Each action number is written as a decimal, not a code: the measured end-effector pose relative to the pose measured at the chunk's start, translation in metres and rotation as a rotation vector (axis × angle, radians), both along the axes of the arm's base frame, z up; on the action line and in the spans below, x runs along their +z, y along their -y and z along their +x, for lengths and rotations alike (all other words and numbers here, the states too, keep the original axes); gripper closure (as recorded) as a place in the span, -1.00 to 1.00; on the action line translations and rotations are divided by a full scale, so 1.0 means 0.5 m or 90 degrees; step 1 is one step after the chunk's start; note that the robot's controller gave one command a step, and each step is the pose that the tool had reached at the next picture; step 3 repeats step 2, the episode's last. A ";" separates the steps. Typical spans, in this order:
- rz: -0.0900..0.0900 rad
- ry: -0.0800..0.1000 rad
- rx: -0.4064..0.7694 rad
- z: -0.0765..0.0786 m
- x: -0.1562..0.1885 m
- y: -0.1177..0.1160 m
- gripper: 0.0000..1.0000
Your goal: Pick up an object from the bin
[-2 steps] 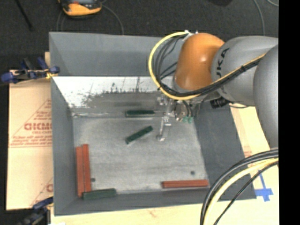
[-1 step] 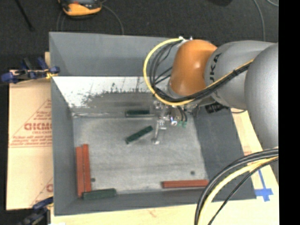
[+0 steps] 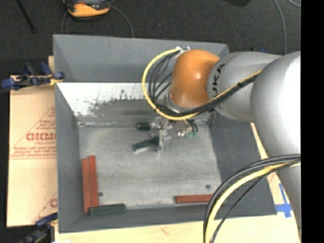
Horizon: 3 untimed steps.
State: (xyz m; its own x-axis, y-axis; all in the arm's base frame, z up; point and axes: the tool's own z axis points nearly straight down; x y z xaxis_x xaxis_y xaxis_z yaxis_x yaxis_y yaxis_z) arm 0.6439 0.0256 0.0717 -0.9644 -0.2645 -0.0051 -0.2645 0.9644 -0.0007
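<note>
Grey metal bin (image 3: 66, 151), sloped walls, flat speckled floor, mostly bare. Inside, six small loose pieces, well apart apart from one pair in the middle and a group at the left wall.

Along the left wall: two long red-brown bars side by side, lying flat, running near to far. Just beside their near ends, against the near wall: short dark green block (image 3: 107, 209), lying left to right; touching the bars or not, cannot tell. Against the near wall toward the right: thinner red-brown strip (image 3: 192, 199), flat, also left to right.

Mid-floor, toward the far side, the close pair: slim dark green stick (image 3: 144, 146), lying flat and slightly tilted, and just far of it a smaller dark green piece (image 3: 143, 126).

Reaching in from the right: silver arm (image 3: 253, 95) with orange wrist cover (image 3: 190, 80) and looped yellow cables (image 3: 146, 82). Below the cover, gripper (image 3: 161, 135), low over the mid-floor, at the right ends of the two green pieces and between them, nearest the slim dark green stick. Contact with either piece: cannot tell. Spread or pressed together: cannot tell from this angle.
</note>
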 end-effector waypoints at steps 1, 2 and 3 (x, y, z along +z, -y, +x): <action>0.000 0.000 0.000 0.000 0.000 0.000 1.00; -0.001 0.001 -0.010 -0.026 0.315 0.033 1.00; -0.001 0.001 -0.010 -0.026 0.315 0.033 1.00</action>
